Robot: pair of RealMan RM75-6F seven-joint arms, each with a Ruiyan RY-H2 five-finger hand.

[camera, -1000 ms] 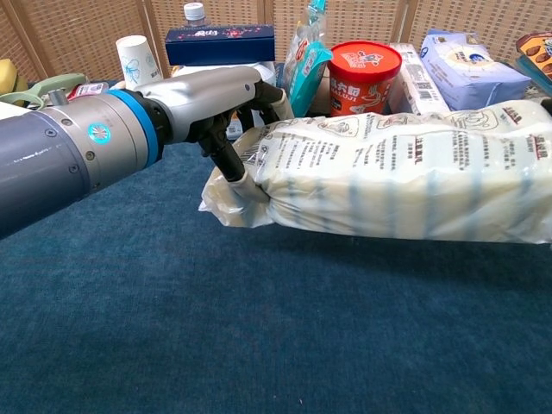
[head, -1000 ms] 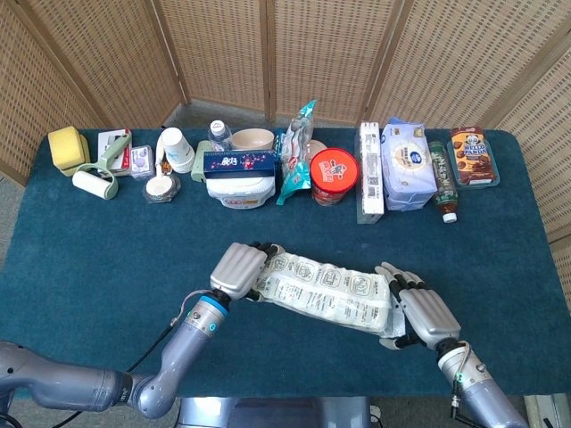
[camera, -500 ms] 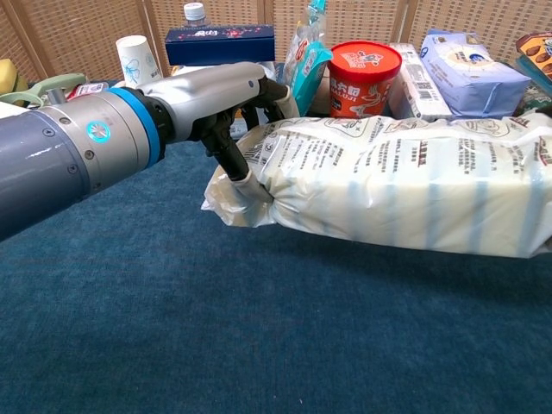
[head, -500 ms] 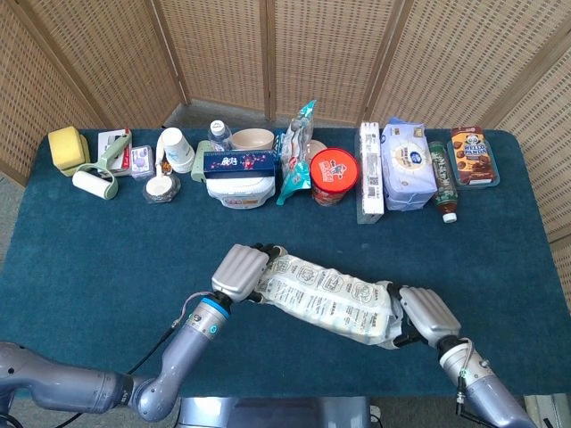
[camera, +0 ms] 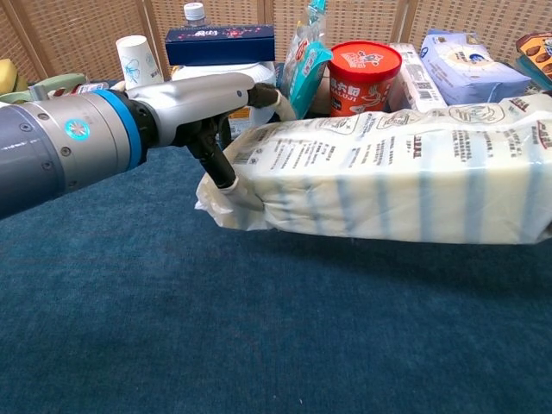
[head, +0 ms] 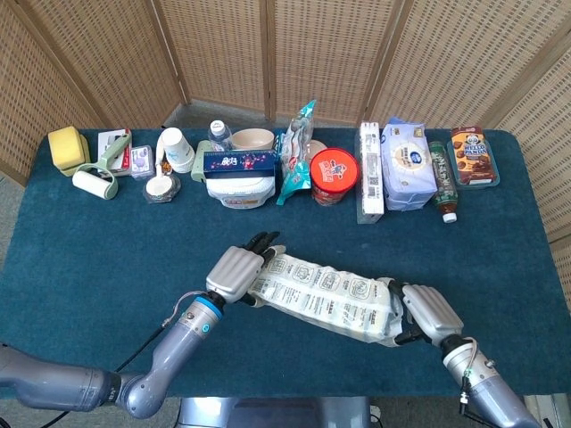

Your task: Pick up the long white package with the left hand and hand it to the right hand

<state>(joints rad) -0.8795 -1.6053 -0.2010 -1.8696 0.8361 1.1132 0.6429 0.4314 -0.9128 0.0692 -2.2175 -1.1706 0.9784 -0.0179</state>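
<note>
Long white printed plastic package (head: 321,296) above blue cloth table (head: 98,250), spanning both hands. Left hand (head: 235,272) at one end, fingers loosened, grip uncertain; right hand (head: 430,314) clasped around other end.

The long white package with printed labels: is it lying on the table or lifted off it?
Lifted. The long white package hangs above the blue table, a shadow beneath it, held between left hand and right hand.
</note>
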